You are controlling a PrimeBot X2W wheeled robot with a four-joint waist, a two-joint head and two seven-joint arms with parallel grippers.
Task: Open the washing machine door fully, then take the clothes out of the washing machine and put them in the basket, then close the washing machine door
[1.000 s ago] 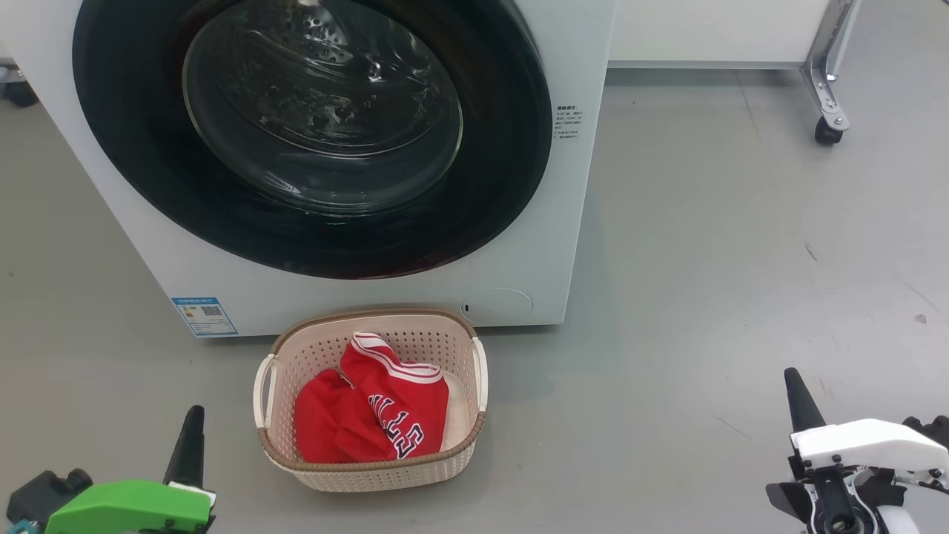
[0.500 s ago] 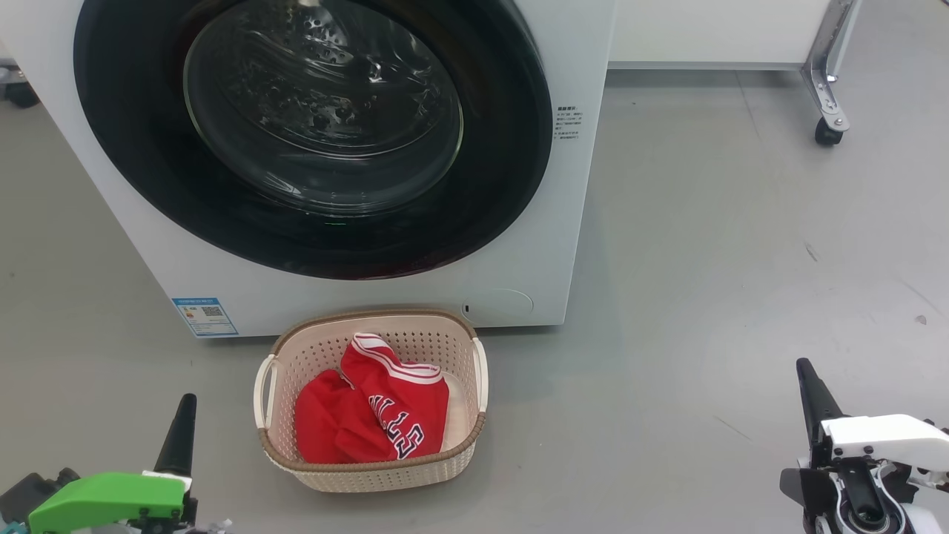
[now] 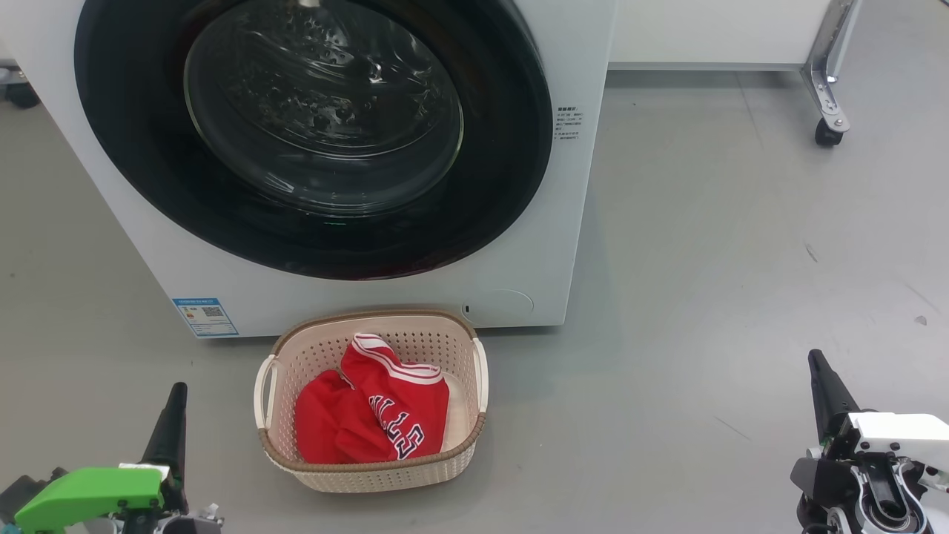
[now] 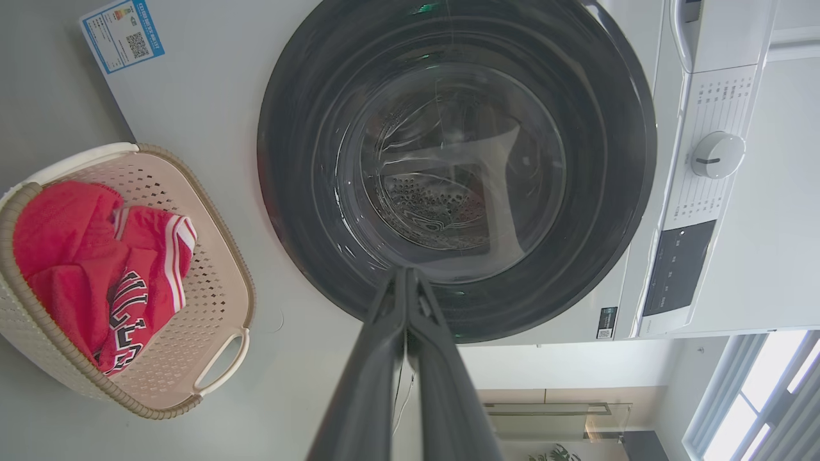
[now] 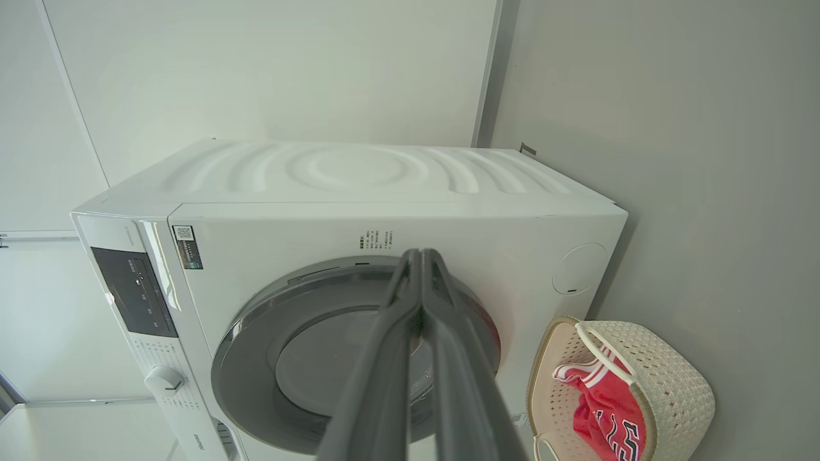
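The washing machine (image 3: 334,300) stands white on the grey floor, its door (image 3: 322,111) shut flat against the front; the door (image 4: 458,166) also faces the left wrist view and appears as a door (image 5: 288,358) in the right wrist view. Right in front sits the basket (image 3: 371,475) with the clothes (image 3: 371,415), a red jersey, lying inside. My left gripper (image 3: 178,389) is shut and empty at the lower left, left of the basket. My right gripper (image 3: 815,360) is shut and empty at the lower right, well clear of the basket. Both wrist views show fingers pressed together, left gripper (image 4: 405,272) and right gripper (image 5: 421,253).
A metal leg with a caster (image 3: 827,130) stands at the far right beside a white panel (image 3: 712,30). A blue label (image 3: 204,315) marks the machine's lower left corner. The control knob (image 4: 717,153) sits on the machine's top strip. Bare grey floor stretches to the right.
Both arms have moved slightly outward and up in the head view: the left one up and left, the right one up and right. Basket, jersey and door have not moved.
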